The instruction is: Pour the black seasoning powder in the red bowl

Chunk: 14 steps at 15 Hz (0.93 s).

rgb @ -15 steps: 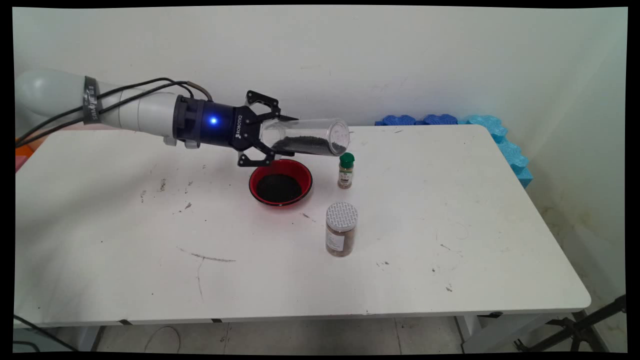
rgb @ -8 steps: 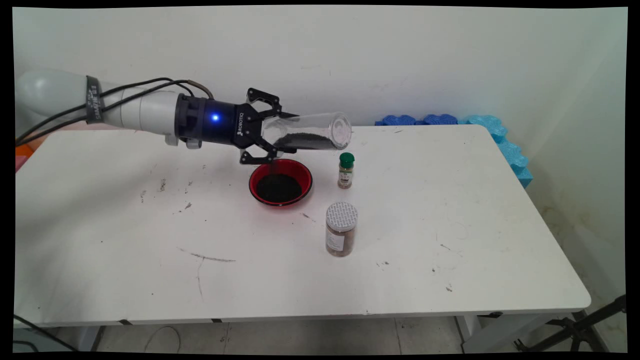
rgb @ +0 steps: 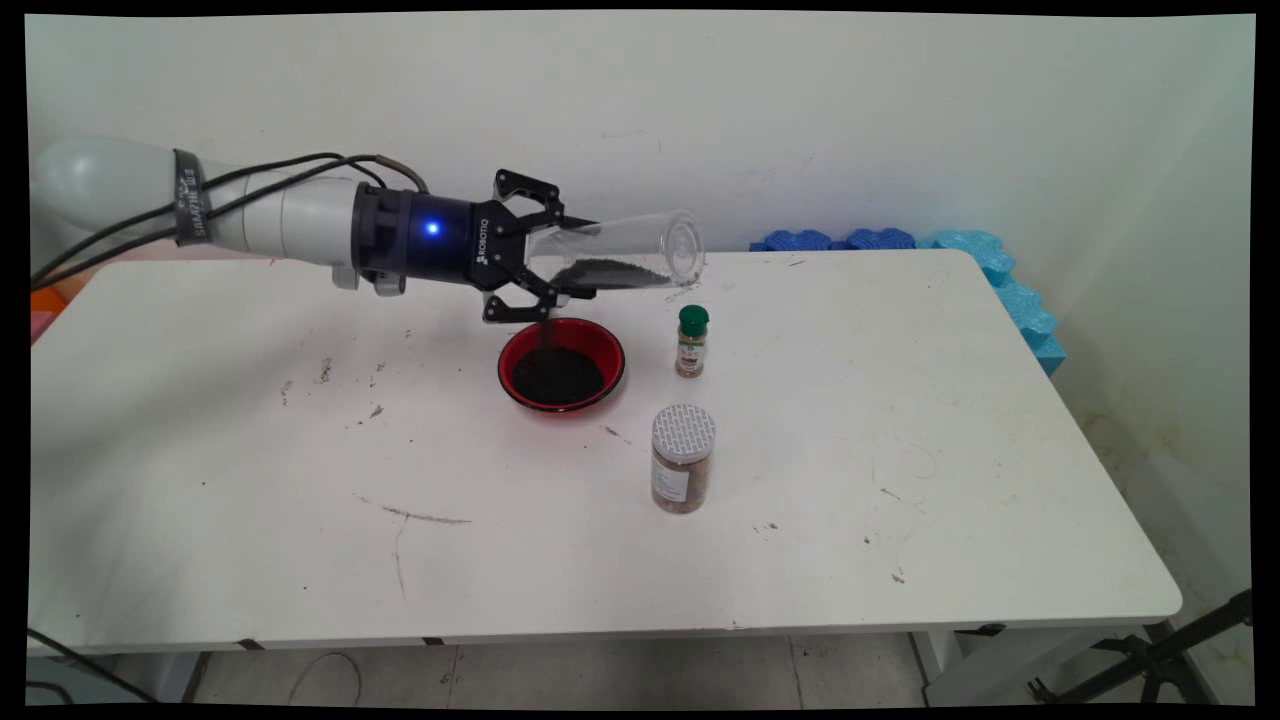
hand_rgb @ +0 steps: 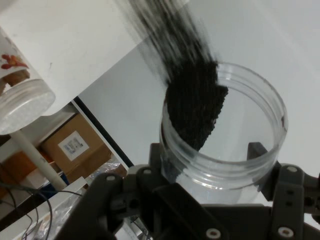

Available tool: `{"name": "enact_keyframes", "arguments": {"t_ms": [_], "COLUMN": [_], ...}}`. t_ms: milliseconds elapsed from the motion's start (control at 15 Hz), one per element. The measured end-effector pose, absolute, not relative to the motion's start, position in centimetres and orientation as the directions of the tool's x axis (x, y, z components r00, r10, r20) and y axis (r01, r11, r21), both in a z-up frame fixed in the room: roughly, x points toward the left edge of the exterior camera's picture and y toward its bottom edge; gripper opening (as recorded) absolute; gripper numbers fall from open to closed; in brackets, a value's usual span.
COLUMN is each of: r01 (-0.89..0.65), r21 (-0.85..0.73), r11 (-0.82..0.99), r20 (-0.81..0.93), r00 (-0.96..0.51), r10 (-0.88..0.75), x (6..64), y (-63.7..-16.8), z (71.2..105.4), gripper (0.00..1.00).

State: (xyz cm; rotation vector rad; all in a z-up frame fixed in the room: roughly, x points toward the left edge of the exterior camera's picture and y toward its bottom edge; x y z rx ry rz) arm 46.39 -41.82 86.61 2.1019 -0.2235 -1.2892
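Gripper (rgb: 548,268) clenched on clear cylindrical jar (rgb: 620,258), tilted above red bowl (rgb: 561,364); black grains (hand_rgb: 194,102) stream out, blurred. Bowl holds dark grainy heap.

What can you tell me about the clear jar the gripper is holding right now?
The clear jar is a tall, lidless cylinder that looks like plastic. It lies nearly level in the air, its closed base raised toward the right and its open mouth at the gripper, which is shut on its mouth end. Dark granules lie along its lower wall, and a thin stream falls from the mouth into the red bowl just below. Only the gripper touches it.
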Motion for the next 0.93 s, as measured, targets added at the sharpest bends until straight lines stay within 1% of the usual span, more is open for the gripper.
{"name": "enact_keyframes", "arguments": {"t_ms": [933], "r01": [0.221], "r21": [0.598], "r11": [-0.77], "r20": [-0.752], "r00": [0.487], "r10": [-0.444], "x": [46.11], "y": [-42.02], "z": [87.04], "gripper": [0.0]}}
